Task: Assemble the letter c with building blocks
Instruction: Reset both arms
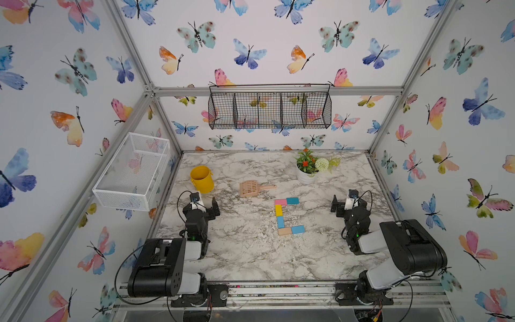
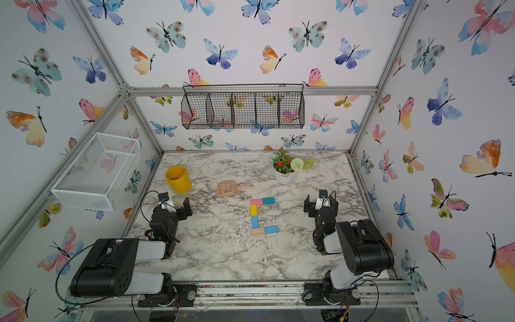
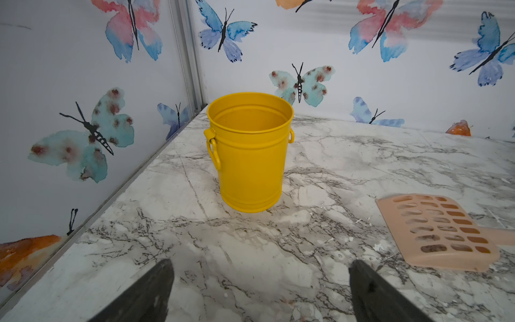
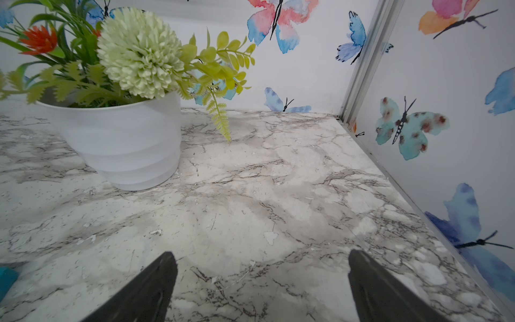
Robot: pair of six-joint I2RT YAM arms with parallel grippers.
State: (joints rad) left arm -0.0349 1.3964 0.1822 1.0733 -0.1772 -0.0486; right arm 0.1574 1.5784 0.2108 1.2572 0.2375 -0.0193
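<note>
Six building blocks lie end to end mid-table as the letter c [image 1: 281,222] in both top views. Pink [image 1: 280,202] and teal [image 1: 292,200] form the far arm, yellow [image 1: 278,210] and light blue [image 1: 280,222] the spine, tan [image 1: 284,231] and light blue [image 1: 298,229] the near arm. My left gripper [image 1: 204,205] [image 3: 260,263] stands open and empty to the left of them, facing the back. To their right, my right gripper [image 1: 344,202] [image 4: 260,255] is open and empty too. A teal block's corner [image 4: 5,278] shows in the right wrist view.
A yellow bucket [image 1: 202,179] [image 3: 249,150] stands just beyond the left gripper, a peach slotted scoop [image 1: 252,188] [image 3: 437,231] beside it. A white flower pot [image 1: 306,174] [image 4: 122,145] stands at the back right. Wire baskets hang on the left wall [image 1: 131,172] and the back wall [image 1: 269,110].
</note>
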